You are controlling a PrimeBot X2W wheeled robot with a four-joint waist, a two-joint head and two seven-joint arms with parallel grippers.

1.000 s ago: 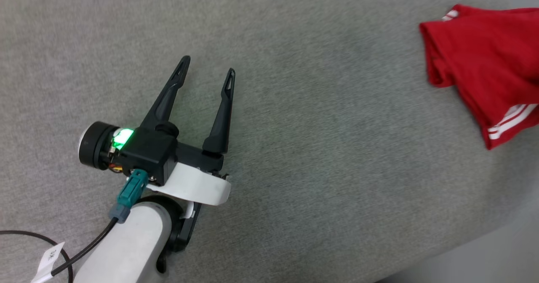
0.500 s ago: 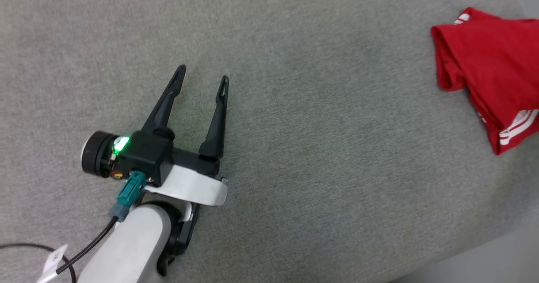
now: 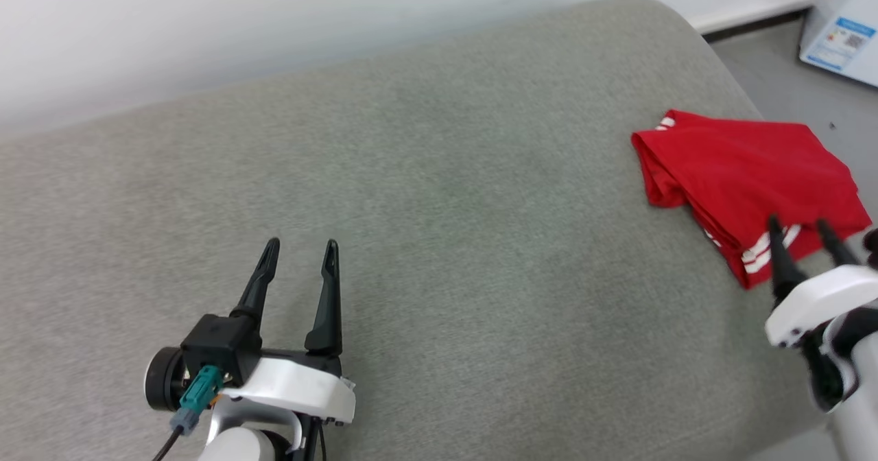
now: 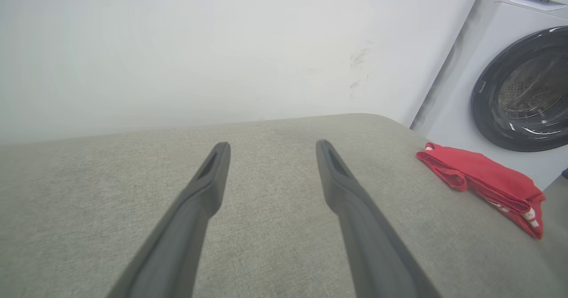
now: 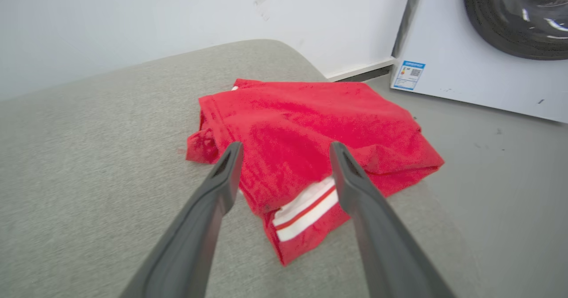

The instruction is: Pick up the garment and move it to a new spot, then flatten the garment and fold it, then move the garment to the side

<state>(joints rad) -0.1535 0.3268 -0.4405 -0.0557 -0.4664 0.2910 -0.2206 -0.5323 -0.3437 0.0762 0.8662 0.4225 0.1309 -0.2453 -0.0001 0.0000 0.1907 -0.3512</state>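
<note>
Up close, the right wrist view shows the garment (image 5: 310, 120) folded at the grey cushion's (image 5: 88, 156) right end. The right gripper (image 5: 285, 145) has its fingers spread either side of the striped white trim, gripping nothing. From the head view, the left gripper (image 3: 302, 245) is well apart from the garment (image 3: 741, 166), fingers spread and empty. Its wrist view adds a washing machine (image 4: 519, 89) beyond the cushion, against a white wall (image 4: 177, 45).

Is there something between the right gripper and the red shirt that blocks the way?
Nothing visible does. The right gripper is open, and its fingers point at the near edge of the garment, which lies folded on the grey cushion. No other object lies between them.
</note>
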